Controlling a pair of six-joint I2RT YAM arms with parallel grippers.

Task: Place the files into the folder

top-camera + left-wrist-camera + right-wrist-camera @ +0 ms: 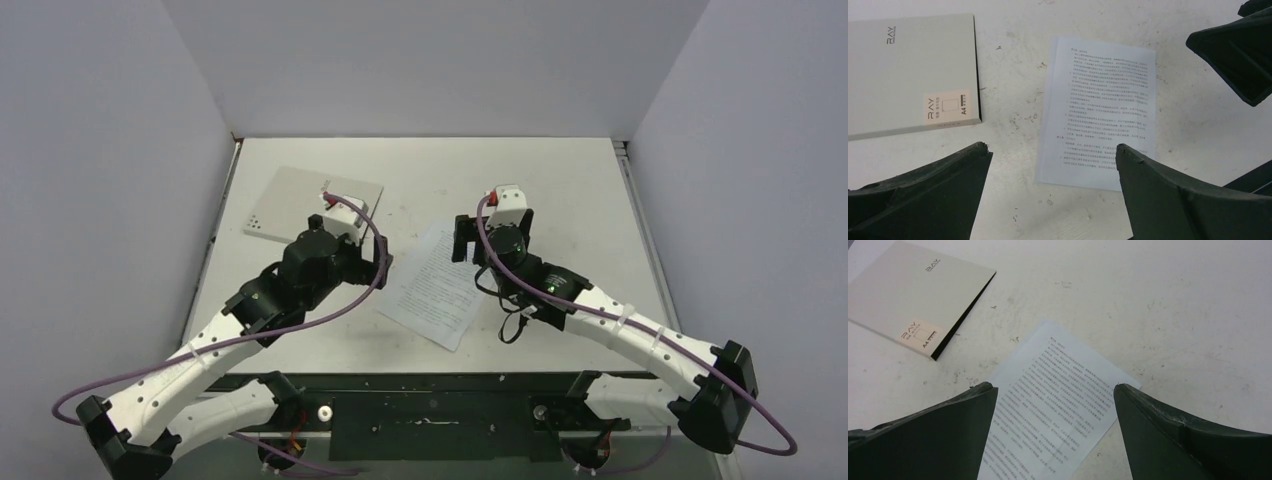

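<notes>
Grey folder (285, 200) shut near far-left corner; papers (440, 285) loose at centre. Left gripper (1050, 146), right gripper (1054, 385) gape empty. Next, likely: open cover.

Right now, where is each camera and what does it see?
Top external: high behind the robot, looking down at table, folder and files; left arm and right arm show.
Left wrist: on left arm, facing down; open left gripper shows.
Right wrist: on right arm, facing down; open right gripper shows.
All three share the folder and files.
</notes>
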